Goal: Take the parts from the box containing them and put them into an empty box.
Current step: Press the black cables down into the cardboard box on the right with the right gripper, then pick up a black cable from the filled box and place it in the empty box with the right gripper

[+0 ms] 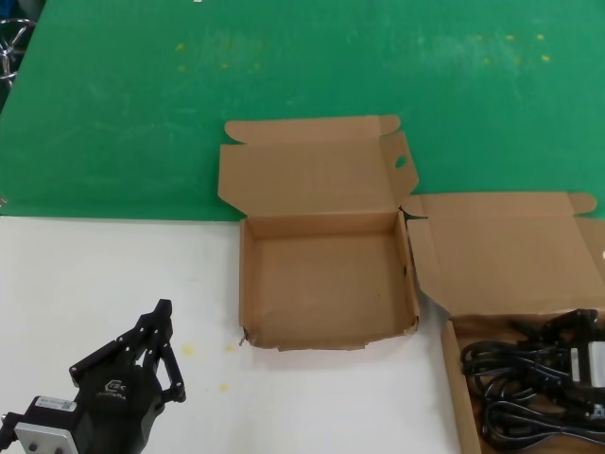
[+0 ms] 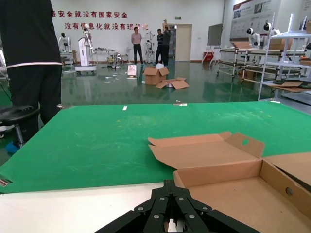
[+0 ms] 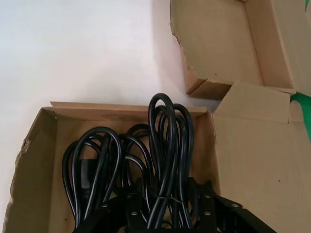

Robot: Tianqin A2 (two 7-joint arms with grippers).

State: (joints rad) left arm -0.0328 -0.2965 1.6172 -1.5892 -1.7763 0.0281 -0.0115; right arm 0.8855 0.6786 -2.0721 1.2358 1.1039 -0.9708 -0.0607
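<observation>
Cables [image 3: 160,155]: black, limp, coiled loops in full box [image 3: 39,145]; light, tangle-prone. Your right gripper [image 3: 163,213] straddles a bundle; closure unclear. Take the tied waist.

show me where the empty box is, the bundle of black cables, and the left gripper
empty box [image 1: 248,274], head view, on its left wall.
black cables [image 3: 165,145], right wrist view, on the tall middle loop of the bundle.
left gripper [image 1: 163,320], head view, between its fingertips.
</observation>
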